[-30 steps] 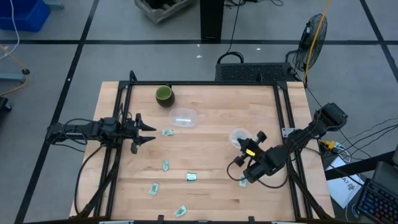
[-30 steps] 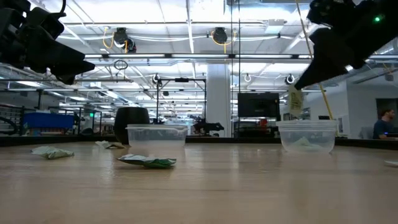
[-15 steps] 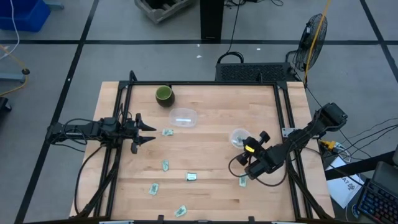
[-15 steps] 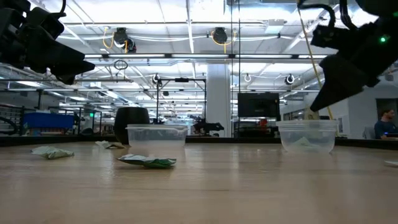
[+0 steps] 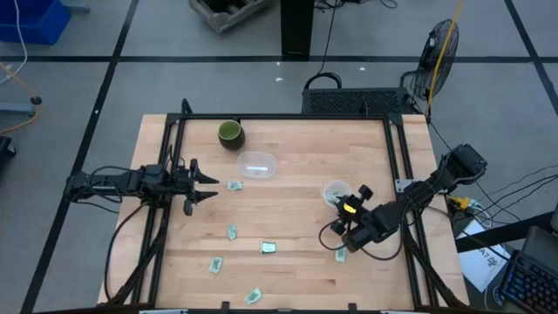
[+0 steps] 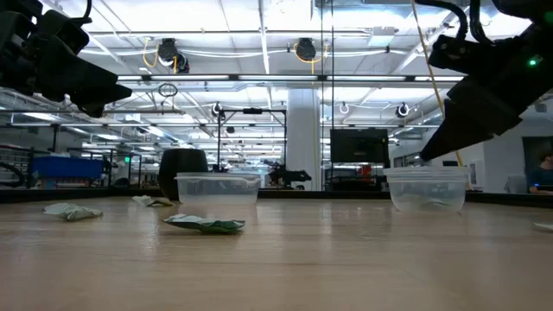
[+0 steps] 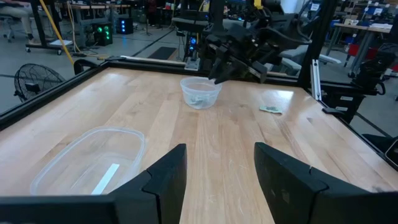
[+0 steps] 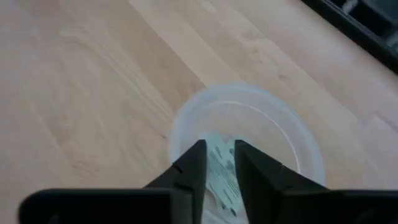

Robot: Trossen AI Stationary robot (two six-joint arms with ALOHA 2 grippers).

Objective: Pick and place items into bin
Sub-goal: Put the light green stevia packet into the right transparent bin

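In the right wrist view the right hand (image 8: 217, 163) covered part of the packet (image 8: 222, 169) lying in the round container (image 8: 249, 106), whose lower rim was cut off by the picture's edge. From above, the packet's print was too small to read.

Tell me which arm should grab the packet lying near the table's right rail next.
Right. The right gripper hovers at the round container, with that packet close beside its arm; the left gripper waits across the table.

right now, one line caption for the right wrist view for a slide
Right pincer poised above the round clear container, a pale green packet lying inside it.
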